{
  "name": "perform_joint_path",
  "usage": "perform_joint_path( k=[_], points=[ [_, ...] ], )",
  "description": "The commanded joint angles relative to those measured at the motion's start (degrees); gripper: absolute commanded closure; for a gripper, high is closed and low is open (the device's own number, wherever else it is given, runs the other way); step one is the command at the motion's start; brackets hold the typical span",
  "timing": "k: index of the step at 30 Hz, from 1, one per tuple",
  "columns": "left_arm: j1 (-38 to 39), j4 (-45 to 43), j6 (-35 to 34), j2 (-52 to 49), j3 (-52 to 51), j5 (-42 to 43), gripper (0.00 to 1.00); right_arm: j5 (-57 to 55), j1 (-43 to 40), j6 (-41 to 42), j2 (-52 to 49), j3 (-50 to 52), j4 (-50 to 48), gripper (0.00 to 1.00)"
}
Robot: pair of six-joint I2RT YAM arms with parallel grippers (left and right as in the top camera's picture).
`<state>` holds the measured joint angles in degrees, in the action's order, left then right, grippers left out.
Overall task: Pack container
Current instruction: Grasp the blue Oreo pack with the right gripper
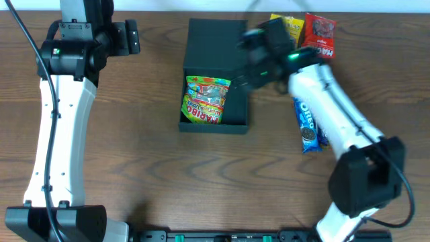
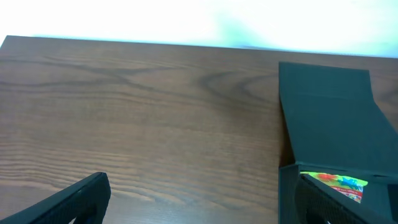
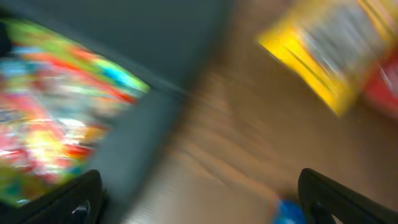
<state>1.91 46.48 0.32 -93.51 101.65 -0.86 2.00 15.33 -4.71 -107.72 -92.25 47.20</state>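
- The container [image 1: 213, 126], a dark square box, is seen near the middle of the worktop [image 1: 154, 175]. Its hinged flap lid is laid open and flat on the far side.
- A colourful sweet packet [image 1: 205, 101] is seen lying inside the container, close to the left wall. A dark strip of the box floor is left bare to its right.
- The right arm [image 1: 336, 114] is stretched from the near right corner of the worktop towards the container. The right jaws are held above the container's right wall, near the fold of the lid, and are smeared by blur in the overhead view.
- In the right wrist view, also heavily blurred, the two fingers are seen at the bottom corners. The right jaws are therefore spread wide, and nothing is held between them.
- The left arm [image 1: 60, 121] is placed at the left side of the worktop, well apart from the container.
- In the left wrist view the left jaws are seen spread wide, and nothing is gripped by them.
- A yellow packet [image 1: 287, 25] and a red packet [image 1: 319, 33] are seen side by side at the far edge, to the right of the lid.
- A blue biscuit packet [image 1: 309, 124] is seen nearer on the worktop, to the right of the container, and is partly covered by the right arm.
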Motion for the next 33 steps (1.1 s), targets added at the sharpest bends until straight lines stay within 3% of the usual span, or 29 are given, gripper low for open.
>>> perform_joint_path(
  k=[1,8,11,20,31,33],
  points=[
    [-0.13,0.2,1.01,1.38,0.24,0.57,0.05,-0.87,-5.44,7.45,1.53,-0.37,2.93,0.01],
    [-0.13,0.2,1.01,1.38,0.24,2.43,0.05,-0.76,-10.43,3.69,1.29,1.51,4.46,0.01],
    [-0.13,0.2,1.01,1.38,0.24,2.43,0.05,-6.43,-10.34,3.82,0.85,4.87,4.46,0.01],
    [-0.13,0.11,1.01,1.38,0.24,2.45,0.05,-6.71,-11.63,7.85,-1.57,14.25,-0.76,0.01],
    [-0.11,0.13,0.96,1.38,0.24,2.45,0.05,-6.49,-11.67,7.87,-7.85,16.74,-2.73,0.11],
    [-0.11,0.13,0.98,1.38,0.24,2.45,0.05,-6.1,-11.67,7.93,-8.52,16.74,-2.69,0.22]
  ],
)
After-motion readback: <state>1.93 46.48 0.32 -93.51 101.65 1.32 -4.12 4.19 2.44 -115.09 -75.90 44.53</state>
